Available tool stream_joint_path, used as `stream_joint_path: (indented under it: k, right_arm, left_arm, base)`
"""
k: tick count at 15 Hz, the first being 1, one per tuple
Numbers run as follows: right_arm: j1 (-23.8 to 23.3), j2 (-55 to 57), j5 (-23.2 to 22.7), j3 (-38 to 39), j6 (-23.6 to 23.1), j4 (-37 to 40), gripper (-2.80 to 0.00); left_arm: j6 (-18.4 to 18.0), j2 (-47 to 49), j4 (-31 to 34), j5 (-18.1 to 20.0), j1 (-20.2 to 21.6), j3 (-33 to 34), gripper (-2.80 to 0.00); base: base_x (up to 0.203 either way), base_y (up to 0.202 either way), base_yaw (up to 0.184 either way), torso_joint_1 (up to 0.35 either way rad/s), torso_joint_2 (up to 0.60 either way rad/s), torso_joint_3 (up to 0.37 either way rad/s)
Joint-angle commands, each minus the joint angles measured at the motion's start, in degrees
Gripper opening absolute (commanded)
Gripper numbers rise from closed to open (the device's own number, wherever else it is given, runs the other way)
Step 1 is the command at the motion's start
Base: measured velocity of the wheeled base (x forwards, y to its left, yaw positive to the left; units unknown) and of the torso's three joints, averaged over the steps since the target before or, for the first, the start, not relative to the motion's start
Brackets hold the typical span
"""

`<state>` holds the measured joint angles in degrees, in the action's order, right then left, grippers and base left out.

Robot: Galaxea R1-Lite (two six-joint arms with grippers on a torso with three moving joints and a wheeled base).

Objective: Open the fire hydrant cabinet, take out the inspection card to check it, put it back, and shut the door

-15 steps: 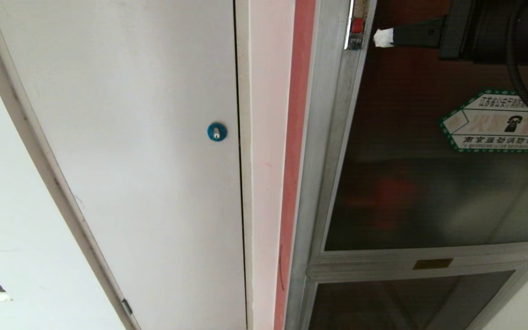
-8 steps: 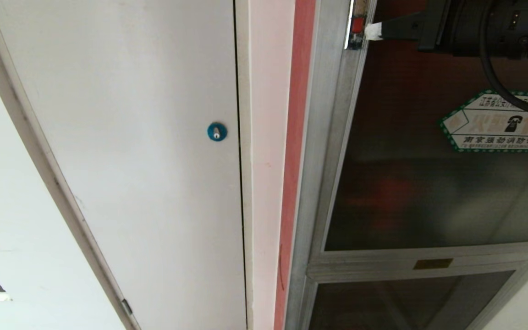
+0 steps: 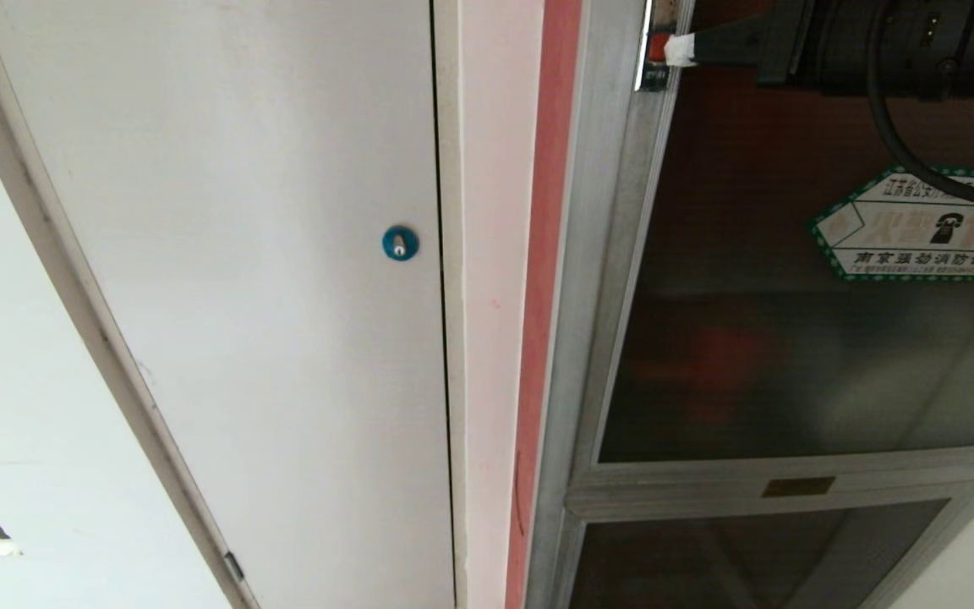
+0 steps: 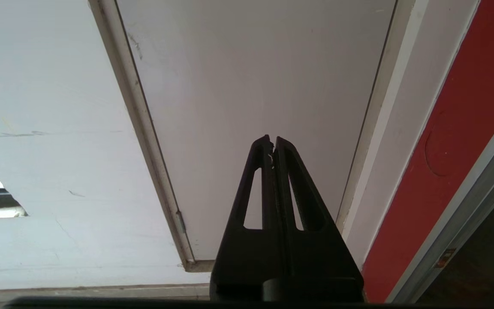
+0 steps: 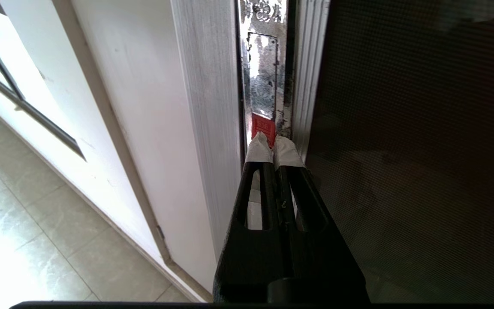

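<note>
Right gripper (image 5: 273,143) closed on nothing, white-taped fingertips (image 5: 259,148) pressed together and set against the small red latch button (image 5: 264,126) in the shiny metal latch plate (image 5: 263,81) at the edge of the door (image 3: 791,338). Pinched tips probably chosen on purpose — a narrow point to fit the slim recess between frame and glass, where open jaws would not go in. Contact with the button looks made in the right wrist view, though whether pressed in cannot be told.

Door shut, flush in the silver frame of the fire hydrant cabinet (image 3: 614,254); green-edged arrow sticker (image 3: 918,224) on the dark glass, a dull red shape showing behind it. Inspection card not visible — presumably inside, behind the tinted glass. Smaller lower glass door (image 3: 749,554) beneath, with a brass-coloured label (image 3: 798,486) on the rail between.

Left gripper (image 4: 272,143) closed too, empty, pointed at the plain white door (image 3: 242,254) with its round blue lock (image 3: 400,243), well apart from the cabinet — idle, out of the way of the swing.

Task at its first step: latch release, then the pull.
</note>
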<state>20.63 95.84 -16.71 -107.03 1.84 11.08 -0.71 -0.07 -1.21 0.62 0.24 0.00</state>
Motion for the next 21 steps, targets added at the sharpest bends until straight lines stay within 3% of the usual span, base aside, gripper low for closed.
stream_joint_path:
  k: [1,9,21]
  right_arm:
    - [0.28,0.31,0.1,-0.45,0.0,0.0,-2.8]
    - [0.55,2.77,2.03,-2.65,0.0,-0.01,-2.8]
    - [3.12,0.05,2.03,0.33,0.09,0.26,-2.8]
  left_arm:
    - [0.0,0.07,-0.02,-0.01,0.02,0.44,-2.8]
    - [0.0,0.07,-0.02,-0.01,0.02,0.44,-2.8]
    - [0.0,0.07,-0.02,-0.01,0.02,0.44,-2.8]
  base:
    - [0.0,0.0,0.0,0.0,0.0,0.0]
    - [0.0,0.0,0.0,0.0,0.0,0.0]
    - [0.0,0.0,0.0,0.0,0.0,0.0]
